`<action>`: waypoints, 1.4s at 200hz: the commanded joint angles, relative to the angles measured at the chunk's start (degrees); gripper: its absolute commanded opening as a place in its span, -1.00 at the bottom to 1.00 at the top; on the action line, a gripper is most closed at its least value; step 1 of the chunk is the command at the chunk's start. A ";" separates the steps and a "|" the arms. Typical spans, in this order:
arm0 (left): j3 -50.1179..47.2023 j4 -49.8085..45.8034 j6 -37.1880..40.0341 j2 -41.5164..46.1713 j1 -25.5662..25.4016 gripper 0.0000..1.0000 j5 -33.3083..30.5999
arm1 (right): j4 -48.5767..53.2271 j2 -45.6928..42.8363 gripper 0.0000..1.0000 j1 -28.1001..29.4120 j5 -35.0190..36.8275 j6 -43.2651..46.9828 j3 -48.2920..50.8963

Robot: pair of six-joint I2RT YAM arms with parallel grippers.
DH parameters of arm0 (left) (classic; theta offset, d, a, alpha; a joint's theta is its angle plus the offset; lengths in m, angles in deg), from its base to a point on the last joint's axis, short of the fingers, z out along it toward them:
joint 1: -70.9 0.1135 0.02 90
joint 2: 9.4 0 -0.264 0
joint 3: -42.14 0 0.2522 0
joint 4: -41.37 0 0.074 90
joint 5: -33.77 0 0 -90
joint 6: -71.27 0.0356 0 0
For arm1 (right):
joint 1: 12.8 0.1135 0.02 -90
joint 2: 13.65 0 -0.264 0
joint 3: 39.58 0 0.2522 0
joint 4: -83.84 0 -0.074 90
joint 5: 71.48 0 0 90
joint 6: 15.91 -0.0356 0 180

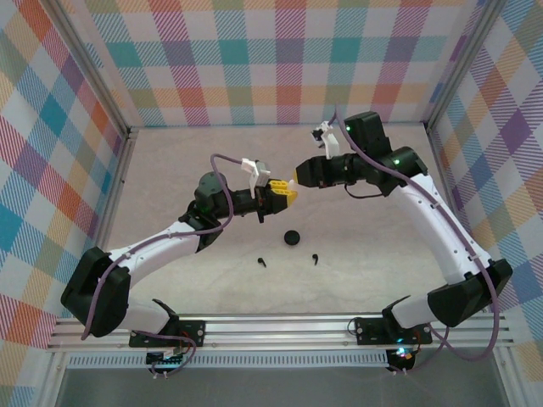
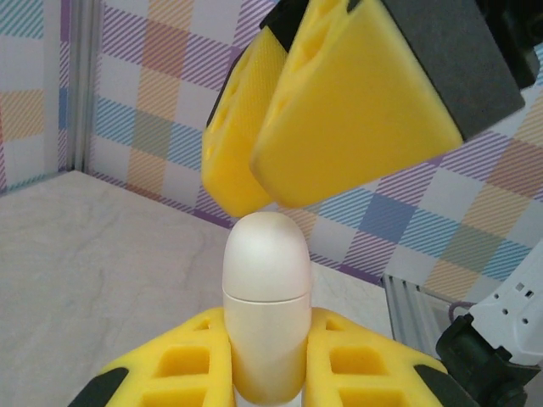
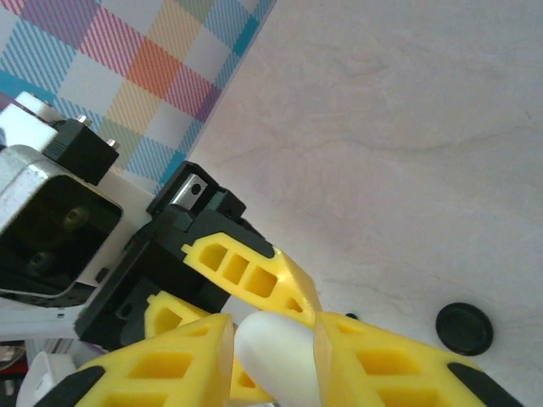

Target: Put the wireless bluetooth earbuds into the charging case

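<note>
Case (image 2: 265,288) — white smooth capsule, thin seam under domed lid.

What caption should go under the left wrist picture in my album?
Left gripper holds a white case while the right gripper hovers at its rounded lid.

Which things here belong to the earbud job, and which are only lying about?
Job: white case in left gripper; right gripper by its top; two black earbuds on the table.
Lying about: black round object, perhaps another case.
</note>
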 commanded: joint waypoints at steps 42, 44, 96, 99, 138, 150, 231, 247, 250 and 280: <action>5.50 -6.75 -8.26 1.04 1.66 -1.00 0.19 | -18.34 -13.96 0.23 0.03 11.44 22.77 16.80; 5.63 -6.94 -8.41 1.11 1.69 -1.00 0.28 | -19.05 -14.36 0.24 0.07 11.41 23.76 17.42; 8.68 -11.82 -11.94 0.21 2.43 -1.00 2.59 | -25.32 -16.27 0.46 4.65 11.73 45.34 24.61; 8.88 -12.13 -11.97 0.10 2.45 -1.00 2.81 | -25.44 -16.16 0.47 5.07 12.32 46.29 24.62; 10.19 -13.37 -12.91 -1.10 2.57 -1.00 4.80 | -29.81 -15.19 0.65 7.23 16.20 52.92 26.49; 10.38 -13.41 -13.07 -1.32 2.53 -1.00 5.15 | -30.32 -14.66 0.67 7.24 16.20 54.24 26.64; 11.15 -16.06 -13.59 -2.05 2.60 -1.00 5.58 | -32.05 -13.40 0.47 8.08 18.11 57.99 26.59; 11.55 -15.79 -14.74 -2.67 2.61 -1.00 5.44 | -32.67 -13.32 0.38 8.79 18.91 59.14 27.32; 11.56 -15.56 -15.03 -2.87 2.69 -1.00 5.47 | -32.77 -13.25 0.36 8.85 19.00 59.32 27.46; 11.63 -13.56 -18.11 -3.92 2.95 -1.00 5.41 | -33.54 -12.88 0.15 9.50 19.88 60.77 28.31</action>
